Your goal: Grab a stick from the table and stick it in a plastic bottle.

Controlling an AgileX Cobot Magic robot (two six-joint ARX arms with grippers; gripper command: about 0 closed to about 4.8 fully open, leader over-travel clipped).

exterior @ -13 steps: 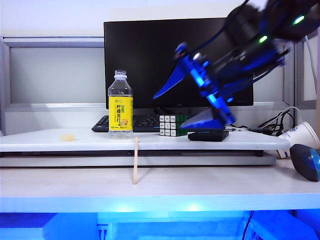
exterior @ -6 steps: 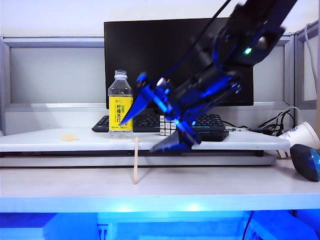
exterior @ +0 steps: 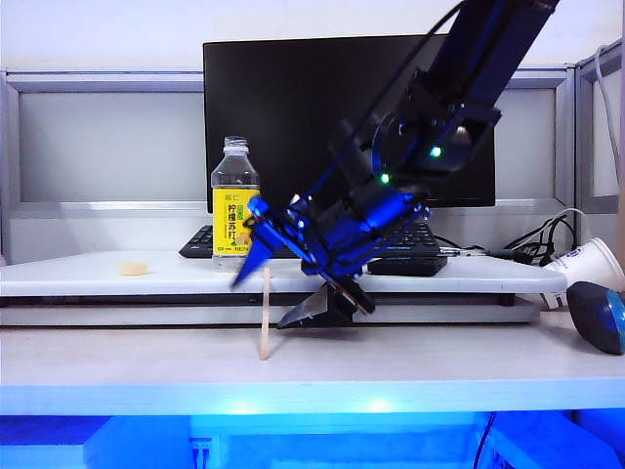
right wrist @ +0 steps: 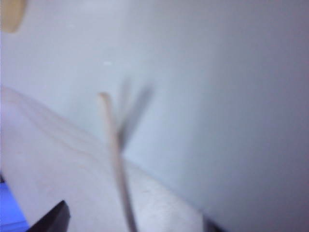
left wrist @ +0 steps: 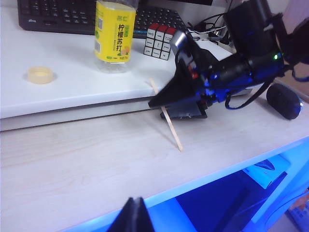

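The pale wooden stick (exterior: 264, 313) leans with its foot on the table (exterior: 439, 362) and its top against the shelf board's front edge. My right gripper (exterior: 270, 293) is low in front of the shelf, open, with one finger on each side of the stick (right wrist: 116, 159), which runs between the dark fingertips (right wrist: 53, 217). The plastic bottle (exterior: 235, 205), clear with a yellow label and no cap, stands upright on the shelf just behind and left of the stick. My left gripper (left wrist: 136, 213) is shut, hanging over the table's blue-lit front edge, away from the stick (left wrist: 166, 118).
A yellowish tape roll (exterior: 133, 267) lies on the shelf's left part. A keyboard (exterior: 200, 241), Rubik's cube (left wrist: 158, 41) and monitor (exterior: 283, 107) stand behind the bottle. A tipped paper cup (exterior: 586, 266) and a dark mouse (exterior: 598, 315) are at the right.
My right arm has swung down and to the left, from above the shelf's right part to the stick. Its fingers now straddle the stick. The stick and bottle have not moved.
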